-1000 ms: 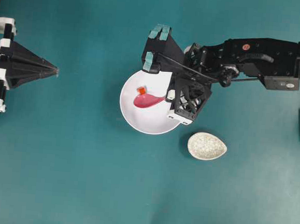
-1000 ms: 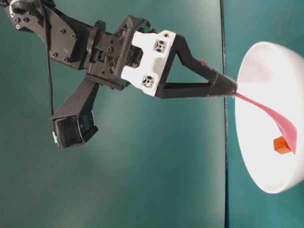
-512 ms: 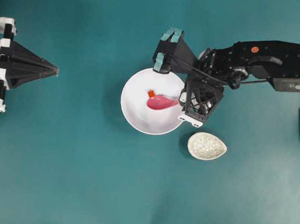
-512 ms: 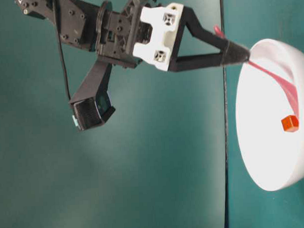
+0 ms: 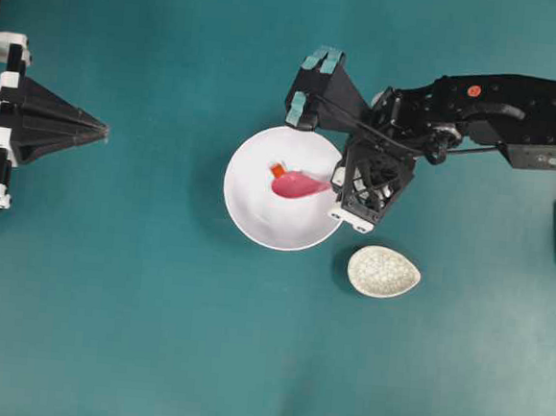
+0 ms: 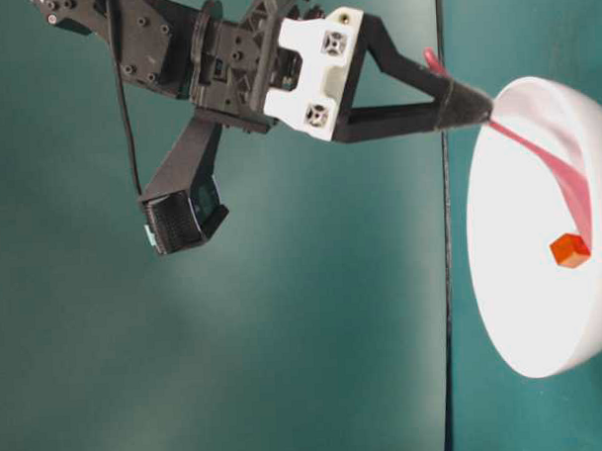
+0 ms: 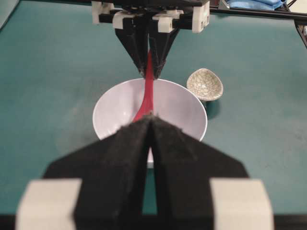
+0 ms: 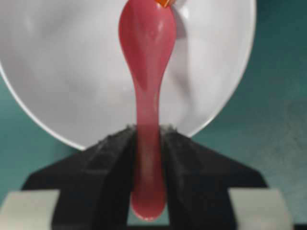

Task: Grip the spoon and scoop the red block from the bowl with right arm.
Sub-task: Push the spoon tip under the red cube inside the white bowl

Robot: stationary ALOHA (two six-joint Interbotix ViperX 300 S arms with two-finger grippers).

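Overhead view: white bowl (image 5: 280, 201) at centre of the teal tabletop (image 5: 153, 333), with the right gripper (image 5: 341, 182) at its right rim, clamped on the handle of the pink spoon (image 5: 297, 184). The spoon's long axis runs right to left across the bowl, scoop toward the middle, and the red block (image 5: 277, 170) sits just beyond the scoop's far tip, slightly up in this view; touching or merely beside cannot be told here. A small speckled dish (image 5: 383, 271) lies on the tabletop below and right of the bowl. The left gripper (image 5: 104, 134) rests well apart at the left edge, its jaws together; the right arm is plainly the nearer. Table-level view: spoon slopes from the gripper down into the bowl, and the block (image 6: 569, 250) lies on the bowl's inner wall beside the scoop's lip, not in the scoop, a relation the overhead view leaves unclear. Left wrist view: left jaws closed on nothing; spoon and bowl face it end-on, block hidden. Right wrist view: both jaws press the handle near its end; the block (image 8: 164, 3) peeks at the scoop's far tip, so the coming scoop likely needs the tip pushed forward and under.
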